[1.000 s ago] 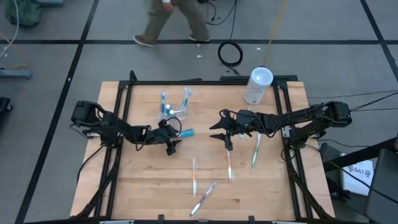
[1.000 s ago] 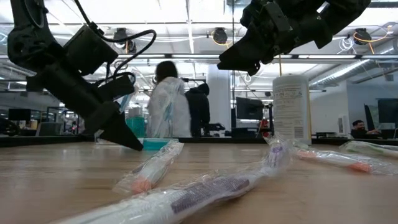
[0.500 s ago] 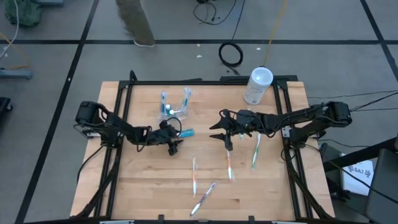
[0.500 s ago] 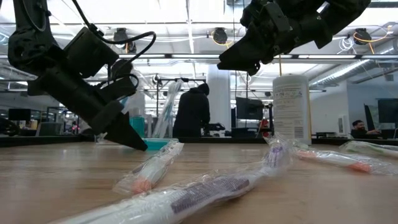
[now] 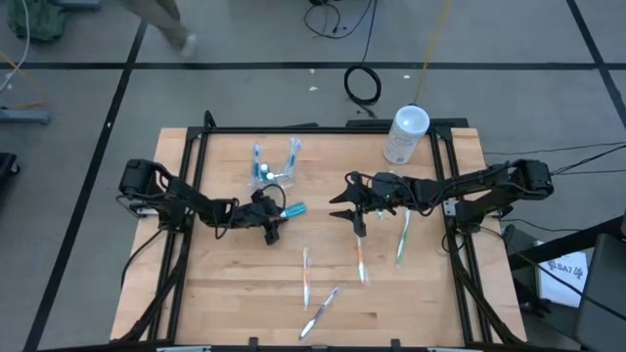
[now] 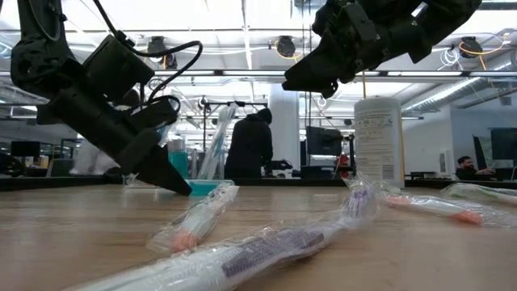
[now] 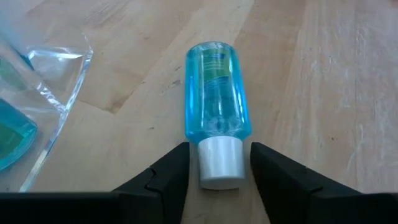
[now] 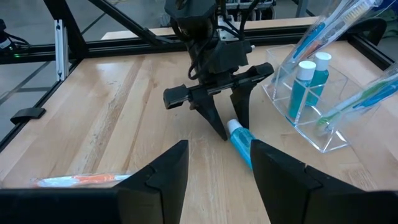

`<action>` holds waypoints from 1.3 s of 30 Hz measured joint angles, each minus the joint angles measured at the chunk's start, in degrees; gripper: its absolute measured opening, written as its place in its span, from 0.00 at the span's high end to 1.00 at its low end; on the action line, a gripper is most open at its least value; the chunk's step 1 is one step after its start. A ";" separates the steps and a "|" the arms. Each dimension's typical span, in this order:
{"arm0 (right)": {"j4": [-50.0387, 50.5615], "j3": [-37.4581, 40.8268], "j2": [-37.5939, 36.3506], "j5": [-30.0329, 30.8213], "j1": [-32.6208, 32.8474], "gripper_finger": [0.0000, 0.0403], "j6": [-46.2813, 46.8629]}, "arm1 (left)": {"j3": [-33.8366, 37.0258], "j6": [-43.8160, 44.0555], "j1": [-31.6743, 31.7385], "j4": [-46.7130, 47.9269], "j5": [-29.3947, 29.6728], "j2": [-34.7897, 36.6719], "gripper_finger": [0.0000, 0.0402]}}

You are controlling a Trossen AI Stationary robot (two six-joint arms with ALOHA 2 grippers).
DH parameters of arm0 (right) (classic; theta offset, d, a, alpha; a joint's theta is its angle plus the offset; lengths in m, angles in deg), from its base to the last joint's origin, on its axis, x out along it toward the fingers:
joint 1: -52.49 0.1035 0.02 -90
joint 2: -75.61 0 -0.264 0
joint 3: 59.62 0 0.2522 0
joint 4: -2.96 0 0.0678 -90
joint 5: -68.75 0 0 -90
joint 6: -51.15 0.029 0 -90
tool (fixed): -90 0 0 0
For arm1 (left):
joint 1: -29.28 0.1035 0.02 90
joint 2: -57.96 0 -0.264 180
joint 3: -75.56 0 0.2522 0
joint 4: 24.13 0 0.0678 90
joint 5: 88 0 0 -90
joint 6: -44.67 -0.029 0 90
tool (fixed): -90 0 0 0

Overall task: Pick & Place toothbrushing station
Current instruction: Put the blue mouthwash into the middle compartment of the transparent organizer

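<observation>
We see the left gripper [image 5: 271,223] lowered to the light wooden table [image 5: 225,293], its two dark fingers spread apart on either side of the white cap of a small blue liquid-filled bottle [image 7: 215,127] that lies on its side; in the left wrist view the fingers [image 7: 163,177] flank the cap with a narrow gap on each side, not yet pressing it. In the right wrist view the same bottle [image 8: 241,142] lies just beside the toothbrushing station, a clear plastic holder [image 8: 314,102] that stands upright on the table and holds two blue bottles with white caps and several toothbrushes leaning against its wall. In the high view we locate the toothbrushing station [image 5: 274,164] toward the far side of the table, left of centre, just beyond the left gripper and not held by either arm. The right gripper [image 5: 344,208] hangs above the middle of the table with its fingers open and empty; in the low view it [image 6: 311,81] sits well clear of the surface. Several toothbrushes sealed in clear wrappers [image 5: 306,277] lie scattered on the near half of the table, and a tall white cylindrical canister [image 5: 405,134] stands at the far right edge. In the low view a person in dark clothing [image 6: 250,144] stands in the room behind.
</observation>
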 joint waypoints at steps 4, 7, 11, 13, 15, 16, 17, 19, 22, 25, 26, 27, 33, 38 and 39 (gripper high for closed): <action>0.00 0.00 0.00 0.00 0.00 0.59 0.00 | 0.00 0.60 0.02 0.06 0.18 0.00 0.63; 0.00 0.00 0.00 0.00 0.00 0.59 0.01 | 0.02 -1.68 0.01 0.02 0.07 -0.01 0.70; 0.00 0.00 0.00 0.00 -0.01 0.59 0.01 | 0.02 -2.42 -0.04 -0.22 -0.03 0.00 0.78; 0.01 0.00 0.00 -0.01 -0.01 0.59 0.00 | 0.02 -2.40 -0.04 -0.25 0.30 0.00 0.78; 0.02 0.00 0.00 0.00 -0.02 0.59 0.00 | 0.01 -2.40 -0.04 -0.24 0.44 0.05 0.78; 0.01 0.00 0.00 0.00 -0.02 0.59 0.00 | 0.01 -2.40 -0.04 -0.18 0.46 0.31 0.76; 0.00 0.00 0.00 0.00 0.00 0.59 0.02 | 0.00 -2.41 -0.03 -0.13 0.40 0.46 0.74; 0.00 0.00 0.00 0.00 -0.02 0.59 0.02 | -0.42 -3.38 -0.07 0.24 0.00 0.56 0.71; -0.02 0.00 0.00 -0.01 -0.02 0.59 0.00 | -1.70 -6.06 -0.70 1.97 -1.86 2.80 0.72; 0.00 0.00 0.00 0.00 -0.02 0.59 0.00 | -4.75 -10.07 -1.70 8.78 -1.66 6.37 0.77; -0.02 -0.02 0.00 0.00 -0.02 0.59 0.00 | -6.27 -12.33 -2.28 12.35 -1.36 7.63 0.78; -0.02 -0.02 0.00 0.00 -0.02 0.59 0.00 | -8.16 -14.80 -2.97 16.11 -1.29 8.88 0.78; -0.27 -0.02 0.00 0.00 -0.02 0.59 -0.69 | -22.26 -34.22 -6.77 43.58 15.45 15.91 0.76; -0.09 -0.02 0.00 0.00 -0.02 0.59 -1.07 | -34.83 -58.96 -8.70 58.09 30.28 16.57 0.71; -0.07 -0.02 0.00 0.00 -0.02 0.59 -1.07 | -37.00 -63.25 -8.43 59.74 31.81 16.54 0.72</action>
